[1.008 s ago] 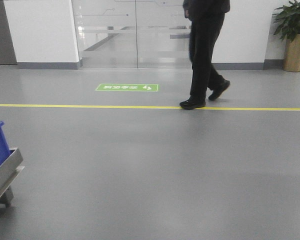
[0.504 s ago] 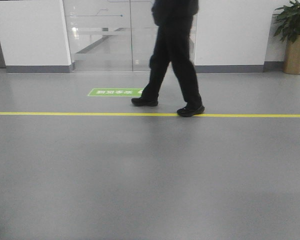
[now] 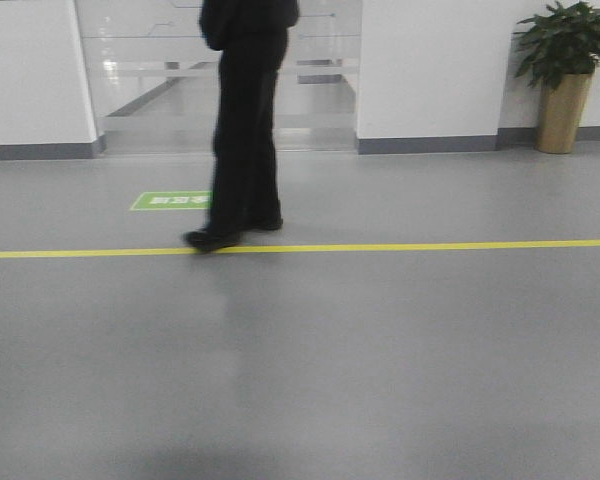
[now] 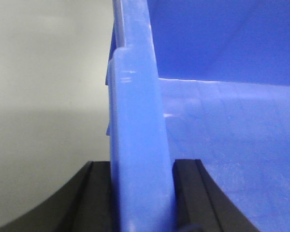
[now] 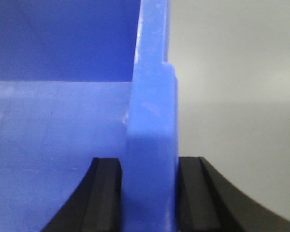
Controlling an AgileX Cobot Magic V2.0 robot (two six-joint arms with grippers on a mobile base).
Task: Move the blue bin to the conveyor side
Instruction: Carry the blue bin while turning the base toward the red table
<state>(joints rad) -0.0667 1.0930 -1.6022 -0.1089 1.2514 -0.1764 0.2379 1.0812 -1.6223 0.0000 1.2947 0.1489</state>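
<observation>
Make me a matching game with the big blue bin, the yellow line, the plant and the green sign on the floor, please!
Things:
1. large glossy blue plastic bin
2. thin yellow floor line
3. leafy green plant in a tall tan pot
4. green rectangular floor sign

Places:
A. far back, at the right side
B. partly hidden behind the legs of the person in dark clothes
C. rim pinched by the left gripper and the right gripper
D. stretches from the left edge to the right edge

Pairs: 1-C, 2-D, 3-A, 4-B.
</observation>
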